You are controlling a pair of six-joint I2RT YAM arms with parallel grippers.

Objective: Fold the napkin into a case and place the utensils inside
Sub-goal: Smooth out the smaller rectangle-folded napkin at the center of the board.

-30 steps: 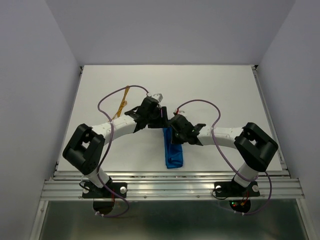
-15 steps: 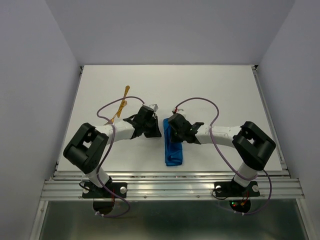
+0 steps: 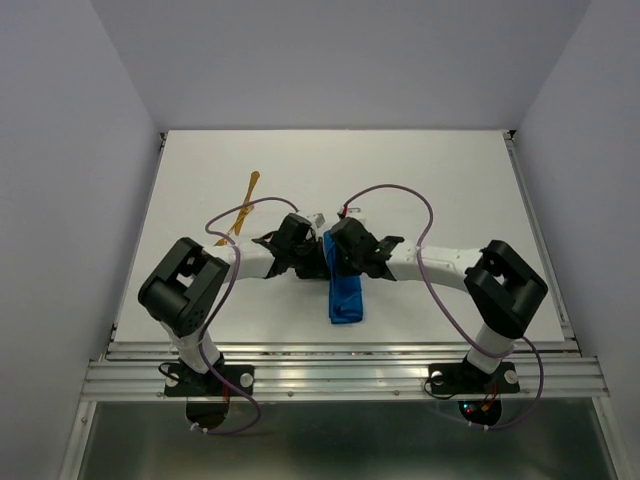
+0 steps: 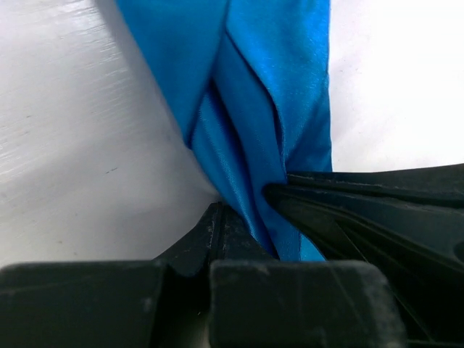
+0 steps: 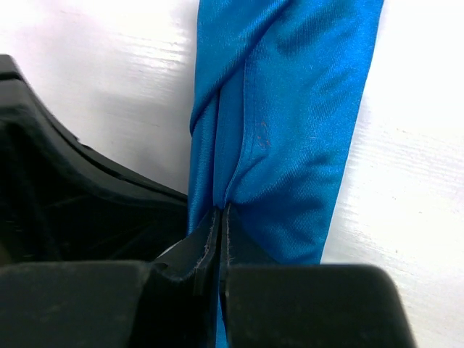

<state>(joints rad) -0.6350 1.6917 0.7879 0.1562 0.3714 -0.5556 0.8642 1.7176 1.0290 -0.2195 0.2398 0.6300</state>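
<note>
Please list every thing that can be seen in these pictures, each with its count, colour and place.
napkin: one, bright blue, folded into a narrow strip, on the table between the arms.
utensils: count too small to tell, golden-orange, on the table's left part, apart from the napkin.
table: one, white, under everything.
cables: two, purple, one looping over each arm.
left gripper: one, black, shut at the napkin's left edge, about midway along its length.
right gripper: one, black, shut on the napkin about midway along its length.

white table, pale grey walls
</note>
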